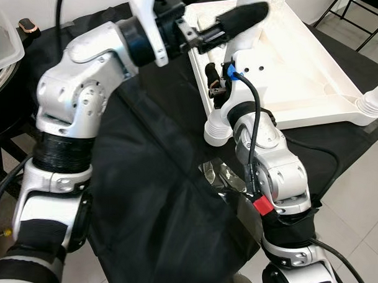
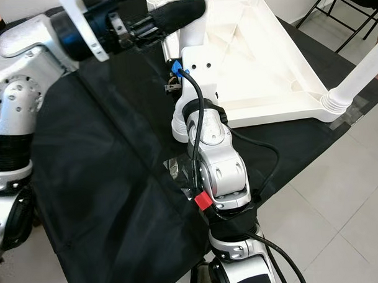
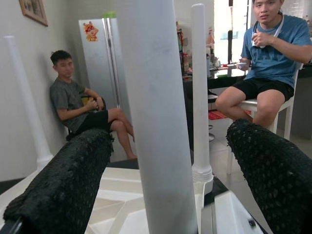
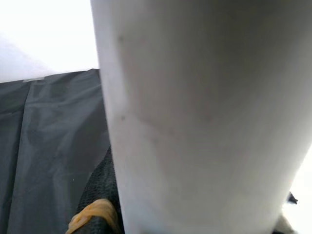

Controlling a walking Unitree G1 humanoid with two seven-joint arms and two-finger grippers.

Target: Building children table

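Inverted tabletop (image 1: 298,69) on black-draped surface (image 1: 147,199): several legs fitted. Left end effector (image 3: 165,161) spread around upright leg (image 3: 156,122); right end effector (image 1: 217,84), closure indeterminate, near corner leg (image 4: 204,117). Assembly incomplete.

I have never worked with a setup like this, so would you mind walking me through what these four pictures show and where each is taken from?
The two upper pictures come from a stereo camera on a humanoid robot's head, looking down at its own silver arms. In front of it a white children's tabletop lies upside down on a black cloth, with white legs standing up from its corners.

The other two pictures come from cameras on the wrists. The left wrist view looks along the left gripper: its two black fingers stand open on either side of a white table leg, not yet closed on it. Two people sit in the room behind.

The right gripper is at the near corner of the tabletop; its camera sits so close to a white leg that I cannot tell whether it grips.
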